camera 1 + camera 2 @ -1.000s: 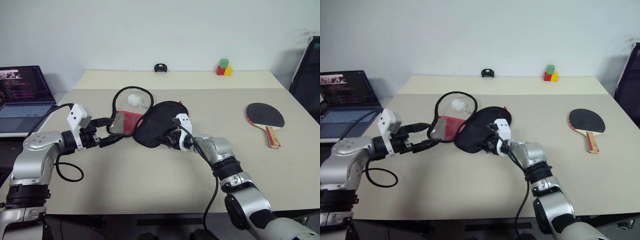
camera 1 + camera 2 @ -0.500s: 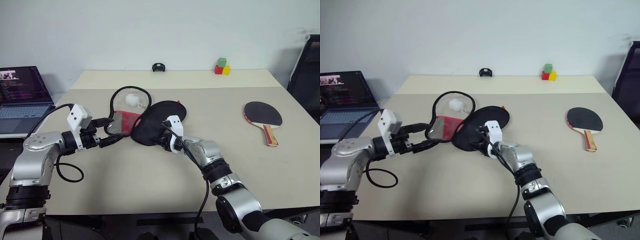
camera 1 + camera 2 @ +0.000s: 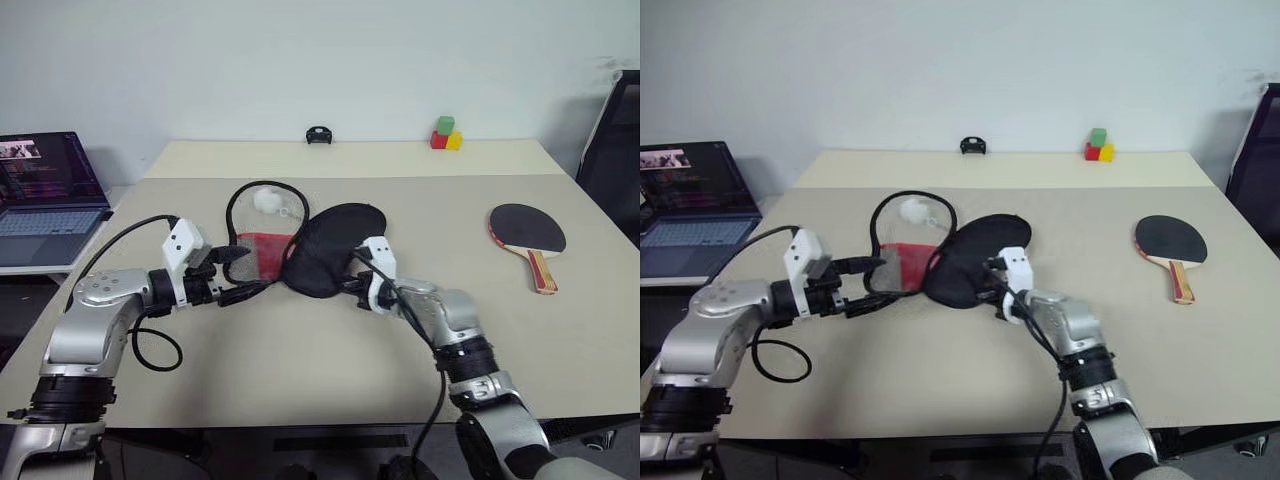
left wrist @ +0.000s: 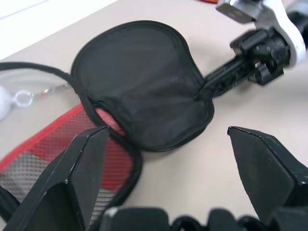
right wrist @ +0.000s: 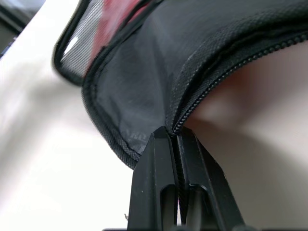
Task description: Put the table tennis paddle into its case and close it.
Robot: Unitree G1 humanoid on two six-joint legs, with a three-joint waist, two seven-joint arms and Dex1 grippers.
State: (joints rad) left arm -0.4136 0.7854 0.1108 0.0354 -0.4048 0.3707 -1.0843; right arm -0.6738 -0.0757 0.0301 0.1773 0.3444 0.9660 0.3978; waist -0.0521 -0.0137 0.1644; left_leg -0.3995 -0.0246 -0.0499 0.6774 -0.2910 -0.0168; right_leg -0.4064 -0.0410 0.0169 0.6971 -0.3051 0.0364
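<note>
Our right gripper point(image 5: 175, 137) pinches the zipper edge of the open case point(image 3: 335, 250) mid-bench; our left gripper point(image 3: 245, 272) hangs wide beside its red half. The paddle point(image 3: 528, 232) lies well apart rightward, handle toward us, nearer our right arm

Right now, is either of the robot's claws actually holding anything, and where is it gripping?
The right gripper is pinched shut on the zipper edge of the case. The left gripper is open, holding nothing.
</note>
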